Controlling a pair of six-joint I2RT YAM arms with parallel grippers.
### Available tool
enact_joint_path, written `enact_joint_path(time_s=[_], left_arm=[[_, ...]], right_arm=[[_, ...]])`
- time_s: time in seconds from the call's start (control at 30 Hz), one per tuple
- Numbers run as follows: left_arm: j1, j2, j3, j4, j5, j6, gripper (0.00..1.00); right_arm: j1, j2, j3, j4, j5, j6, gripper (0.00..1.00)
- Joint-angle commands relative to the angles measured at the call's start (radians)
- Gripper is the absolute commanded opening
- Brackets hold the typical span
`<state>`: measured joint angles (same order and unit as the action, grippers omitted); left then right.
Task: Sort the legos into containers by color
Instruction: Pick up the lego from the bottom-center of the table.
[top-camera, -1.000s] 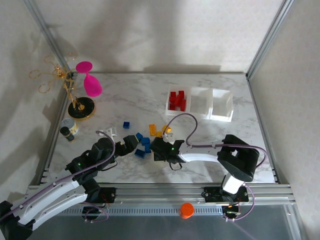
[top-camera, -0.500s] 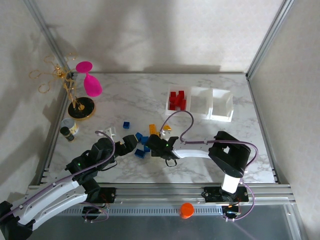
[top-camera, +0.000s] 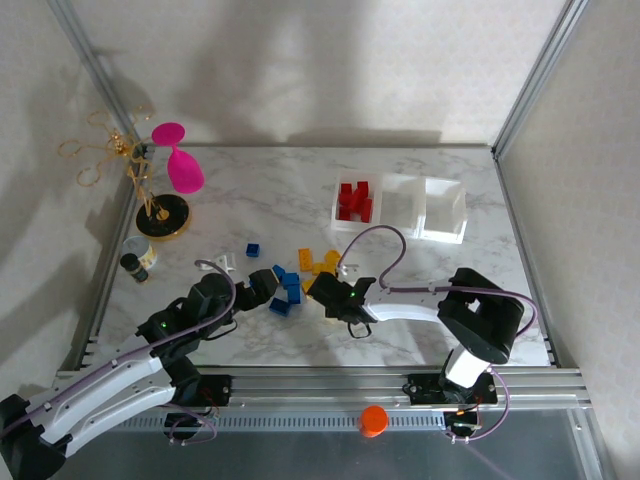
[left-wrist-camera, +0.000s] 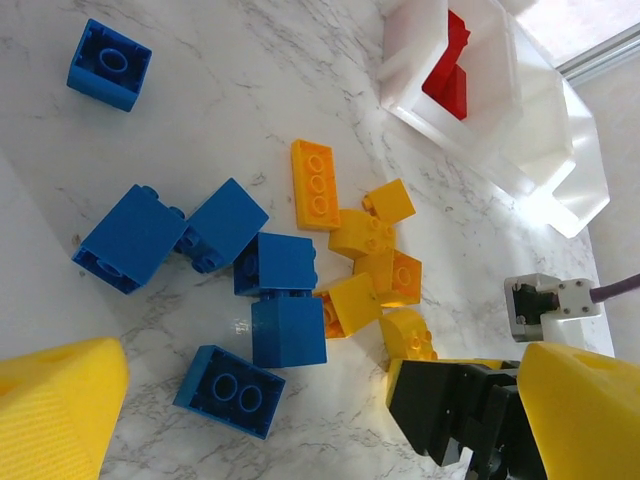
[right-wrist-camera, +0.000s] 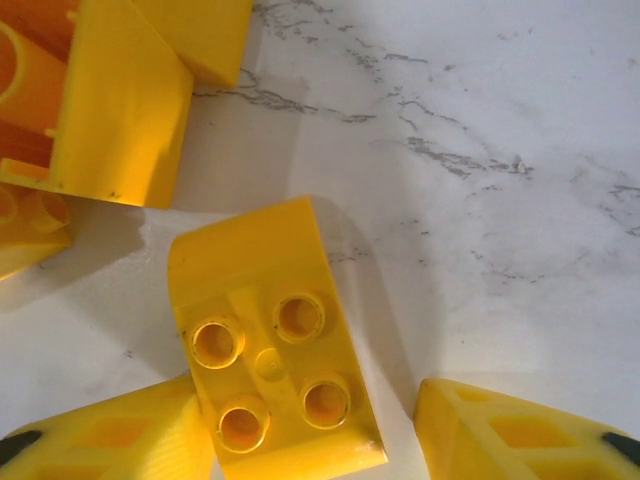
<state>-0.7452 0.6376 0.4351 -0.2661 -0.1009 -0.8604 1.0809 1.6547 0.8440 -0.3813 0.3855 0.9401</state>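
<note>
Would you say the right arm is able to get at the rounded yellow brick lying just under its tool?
Probably yes: the yellow brick lies between the fingers of the right tool on the bare marble table, nothing over it.

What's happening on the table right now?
The right hand is down in the yellow legos with one rounded yellow brick between its open fingers, not yet clamped. The left hand hovers open by the blue legos. Red legos sit in the left bin of the containers; the other two bins are empty.
</note>
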Motion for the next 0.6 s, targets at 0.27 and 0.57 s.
enact_joint_path(time_s=[0.27, 0.57], left_arm=[[-0.003, -0.016, 0.012, 0.024, 0.011, 0.001, 1.0], [-0.003, 0.079, 0.068, 0.095, 0.038, 0.038, 1.0]], right_arm=[[-0.047, -0.058, -0.036, 0.04, 0.004, -0.073, 0.32], [-0.2, -0.175, -0.013, 0.005, 0.03, -0.155, 0.27]])
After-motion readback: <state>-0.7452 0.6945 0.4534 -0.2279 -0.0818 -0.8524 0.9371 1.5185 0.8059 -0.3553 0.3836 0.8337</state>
